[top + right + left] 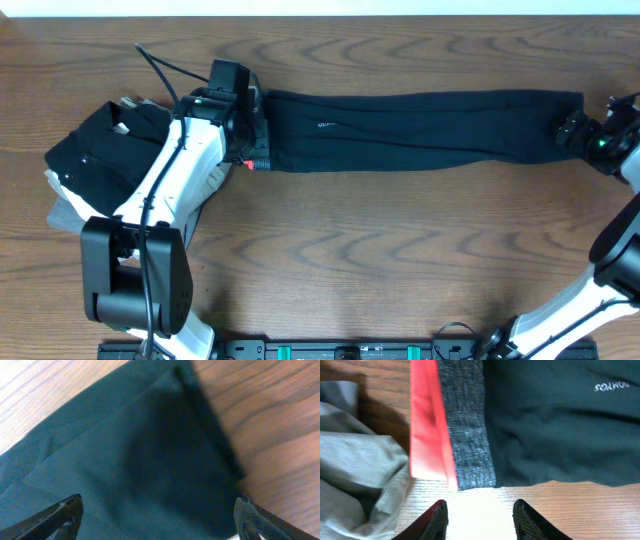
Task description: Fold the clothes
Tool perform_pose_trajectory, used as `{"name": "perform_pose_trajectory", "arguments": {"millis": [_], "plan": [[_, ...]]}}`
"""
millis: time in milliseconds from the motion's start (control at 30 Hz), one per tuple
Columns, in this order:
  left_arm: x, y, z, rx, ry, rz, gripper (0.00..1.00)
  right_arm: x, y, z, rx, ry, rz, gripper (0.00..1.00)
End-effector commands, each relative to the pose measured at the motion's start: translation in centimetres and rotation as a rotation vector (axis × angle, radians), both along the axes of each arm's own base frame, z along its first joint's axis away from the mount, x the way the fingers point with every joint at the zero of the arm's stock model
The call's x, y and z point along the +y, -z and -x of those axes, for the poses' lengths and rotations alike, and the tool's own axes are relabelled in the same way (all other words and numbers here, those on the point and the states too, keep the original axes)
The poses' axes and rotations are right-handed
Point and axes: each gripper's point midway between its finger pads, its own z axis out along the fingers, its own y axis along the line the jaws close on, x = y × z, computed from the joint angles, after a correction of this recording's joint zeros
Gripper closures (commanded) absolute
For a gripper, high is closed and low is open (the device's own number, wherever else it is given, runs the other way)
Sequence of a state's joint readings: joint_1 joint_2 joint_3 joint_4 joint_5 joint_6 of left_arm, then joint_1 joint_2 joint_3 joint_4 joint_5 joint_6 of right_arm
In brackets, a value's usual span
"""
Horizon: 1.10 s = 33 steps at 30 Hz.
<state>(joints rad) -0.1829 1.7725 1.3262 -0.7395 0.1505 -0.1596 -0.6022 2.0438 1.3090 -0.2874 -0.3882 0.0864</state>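
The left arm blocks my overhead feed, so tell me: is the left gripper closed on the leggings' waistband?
Observer: No. The left gripper is open, fingers over bare table, just short of the coral waistband corner.
Operator: And the other arm?
Observer: The right gripper is open too, fingers spread wide over the leg end of the leggings.
Operator: Anything crowding the waistband?
Observer: A grey garment lies close beside it; whether they touch is unclear.

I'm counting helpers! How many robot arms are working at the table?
2. The left arm reaches over the pile of clothes to the red waistband of the leggings. The right arm is at their ankle end. None seem hidden.
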Motion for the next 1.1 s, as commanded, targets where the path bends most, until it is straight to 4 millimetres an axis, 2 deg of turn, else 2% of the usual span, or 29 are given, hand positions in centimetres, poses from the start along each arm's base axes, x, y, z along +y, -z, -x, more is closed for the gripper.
{"name": "perform_pose_trajectory", "arguments": {"millis": [0, 200, 433, 533, 633, 767, 900, 967, 1067], "plan": [[-0.9, -0.5, 0.1, -0.011, 0.026, 0.001, 0.54, -1.1, 0.4, -1.5, -0.030, -0.038, 0.004, 0.07], [-2.1, -0.5, 0.3, -0.014, 0.056, 0.001, 0.50, -1.4, 1.4, -3.0, -0.059, -0.106, -0.004, 0.07], [-2.3, -0.6, 0.2, -0.023, 0.061, 0.003, 0.49, -0.6, 4.7, -1.6, 0.022, -0.174, -0.012, 0.12], [-2.3, -0.6, 0.1, -0.027, 0.061, 0.004, 0.49, 1.3, 5.6, -1.0, 0.023, -0.250, -0.080, 0.23], [-2.4, -0.7, -0.2, -0.037, 0.061, 0.007, 0.48, 2.8, 5.5, -1.1, -0.004, -0.295, -0.134, 0.34], [-2.4, -0.7, -0.2, -0.038, 0.061, 0.007, 0.49, 3.3, 5.1, -1.4, -0.019, -0.292, -0.169, 0.64], [-2.4, -0.7, -0.2, -0.037, 0.061, 0.007, 0.48, 2.0, 4.3, -1.4, 0.001, -0.148, -0.258, 0.97], [-2.4, -0.7, -0.2, -0.038, 0.061, 0.007, 0.49, 0.9, 3.1, -1.4, -0.002, -0.084, -0.286, 0.99], [-2.4, -0.7, -0.2, -0.038, 0.061, 0.007, 0.48, -1.2, 0.1, -1.2, -0.021, -0.048, -0.242, 0.99]]}}
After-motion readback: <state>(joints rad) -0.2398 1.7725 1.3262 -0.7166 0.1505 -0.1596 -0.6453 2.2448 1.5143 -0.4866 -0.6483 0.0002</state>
